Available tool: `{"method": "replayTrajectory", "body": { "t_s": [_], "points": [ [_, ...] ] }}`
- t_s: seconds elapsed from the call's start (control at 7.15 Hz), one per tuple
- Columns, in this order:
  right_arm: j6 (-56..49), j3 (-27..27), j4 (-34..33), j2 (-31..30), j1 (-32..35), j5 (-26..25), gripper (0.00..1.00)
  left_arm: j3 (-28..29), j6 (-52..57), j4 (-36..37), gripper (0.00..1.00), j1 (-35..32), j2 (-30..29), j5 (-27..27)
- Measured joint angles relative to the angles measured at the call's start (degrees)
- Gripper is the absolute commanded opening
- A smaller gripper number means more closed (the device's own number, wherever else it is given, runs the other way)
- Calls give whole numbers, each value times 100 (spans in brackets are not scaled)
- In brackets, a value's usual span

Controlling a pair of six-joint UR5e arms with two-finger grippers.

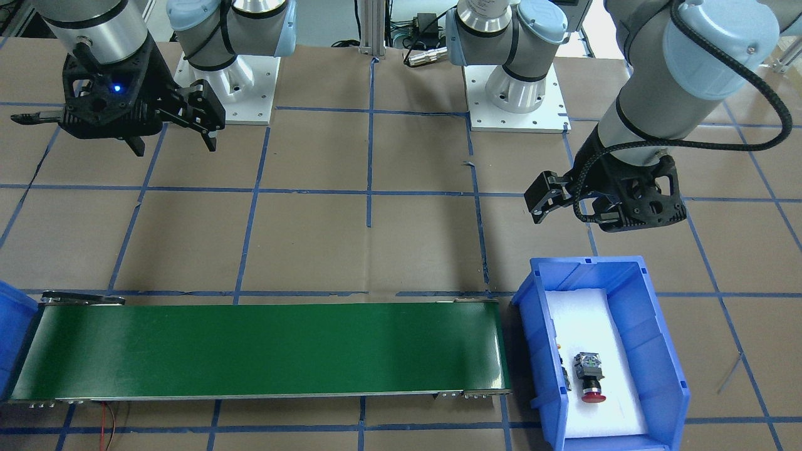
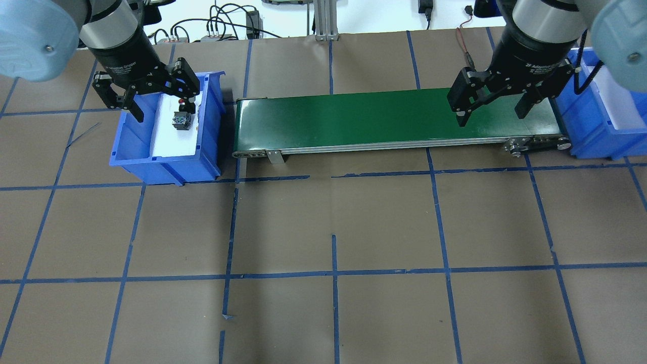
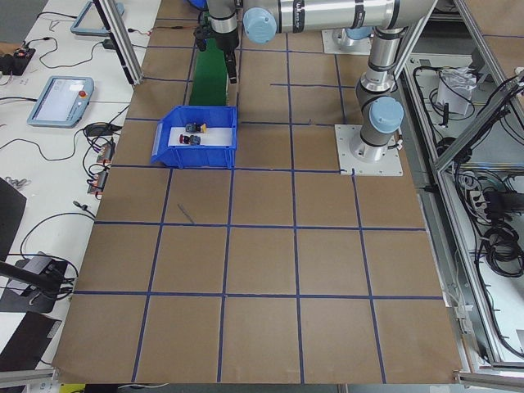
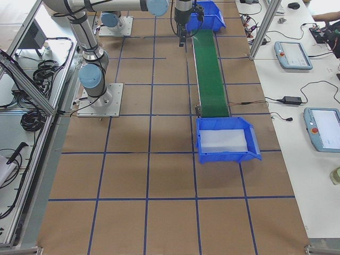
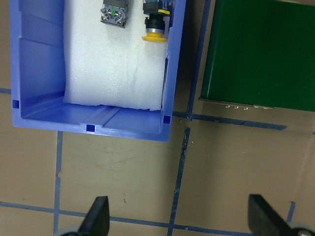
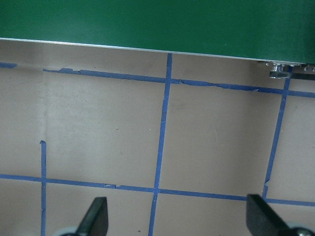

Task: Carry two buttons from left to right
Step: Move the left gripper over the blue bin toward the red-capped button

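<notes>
Brown-papered table (image 2: 384,217), blue tape grid (image 2: 335,273), white side bench (image 3: 33,188) (teach pendants (image 3: 61,97) on it)

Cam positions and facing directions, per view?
Overhead: behind robot, forward-down; left gripper, right gripper.
Front-facing: across table, facing robot; both bases.
Exterior left: table's left end; left arm nearest.
Exterior right: right end; right arm nearest.
Left wrist: down onto blue bin, yellow button; fingertips.
Right wrist: down onto belt; fingertips.
Shared: belt in all.

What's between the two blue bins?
Only the green conveyor belt, nothing on it, running from the left bin to the right bin; clearest in the overhead view.
</notes>
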Motion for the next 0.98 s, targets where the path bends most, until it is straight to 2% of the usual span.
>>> {"method": "replayTrajectory", "body": {
  "t_s": [0.7,0.98],
  "points": [
    [-9,37,-2,-1,0,-18,100,40,14,19,100,22,-117,-4],
    [-11,43,2,3,0,-30,100,145,368,29,100,272,-103,-30]
  ]
}}
